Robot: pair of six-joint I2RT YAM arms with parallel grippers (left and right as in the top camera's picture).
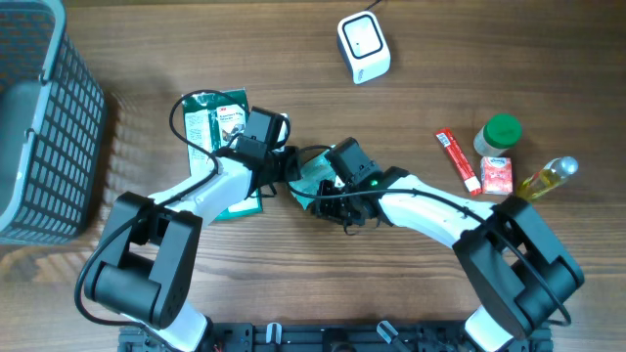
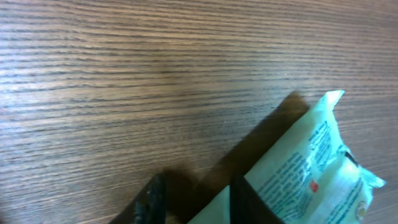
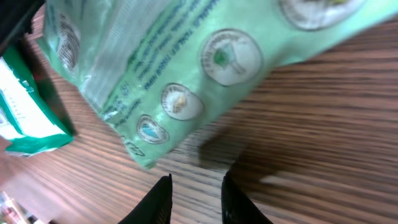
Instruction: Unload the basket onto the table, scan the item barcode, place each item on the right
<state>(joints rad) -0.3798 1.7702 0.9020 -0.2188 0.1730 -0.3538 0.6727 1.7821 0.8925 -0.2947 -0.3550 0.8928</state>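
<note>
From where I stand, the left claw (image 2: pixel 198 193) is partly open, and an edge of the pale green packet (image 2: pixel 314 165) lies loose between its fingers. The right claw (image 3: pixel 196 182) is parted narrowly and holds nothing, with the packet just ahead of its tips. The white scanner (image 1: pixel 363 46) sits on the tabletop (image 1: pixel 469 78), well beyond both claws.

Your brown wood-grain table (image 1: pixel 196 39) carries a grey plastic mesh basket (image 1: pixel 39 117) at left, a flat dark green packet (image 1: pixel 210 122), a white boxy scanner (image 1: pixel 363 46) at the far edge, and at right a red tube (image 1: pixel 458 159), green-lidded jar (image 1: pixel 500 134), red-and-white carton (image 1: pixel 497 175) and yellow bottle (image 1: pixel 548 177).
</note>
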